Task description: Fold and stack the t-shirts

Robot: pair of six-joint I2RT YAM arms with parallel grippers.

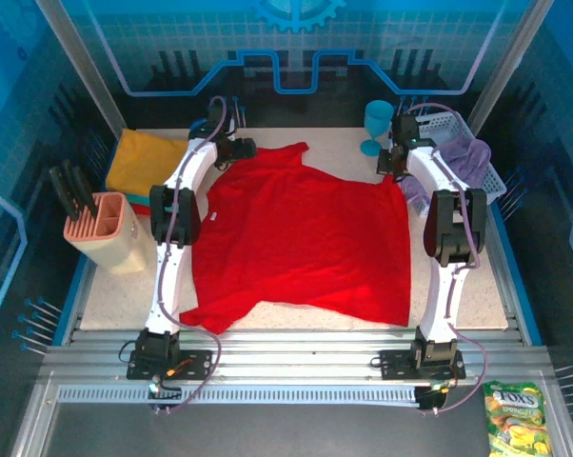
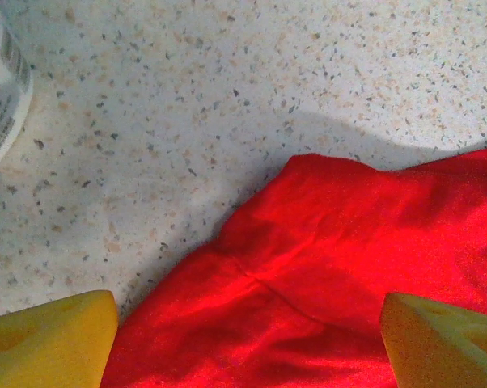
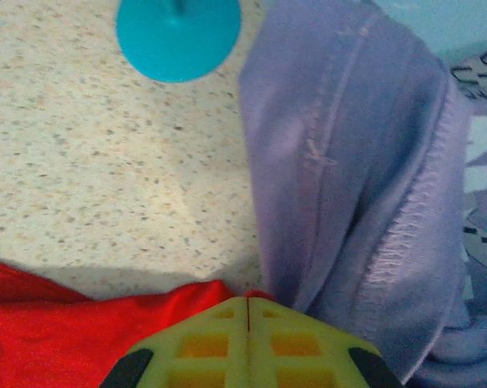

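Note:
A bright red t-shirt (image 1: 301, 238) lies spread flat over the middle of the table. My left gripper (image 2: 251, 347) is open at the shirt's far left part, its yellow fingers (image 2: 53, 339) straddling a wrinkled edge of the red cloth (image 2: 324, 259) just above it. My right gripper (image 3: 248, 301) is shut at the shirt's far right corner, with a sliver of red cloth (image 3: 65, 331) pinched between its tips. A lavender t-shirt (image 3: 349, 162) hangs right beside that gripper, draped out of the basket (image 1: 458, 124). Folded yellow and teal shirts (image 1: 144, 157) are stacked at the far left.
A blue goblet (image 1: 377, 126) stands just behind the right gripper; its base (image 3: 179, 32) is close to the lavender cloth. A pink and cream knife block (image 1: 104, 228) stands at the left edge. A white labelled container (image 2: 1, 97) is near the left gripper. A sweets bag (image 1: 515, 419) lies off the table, front right.

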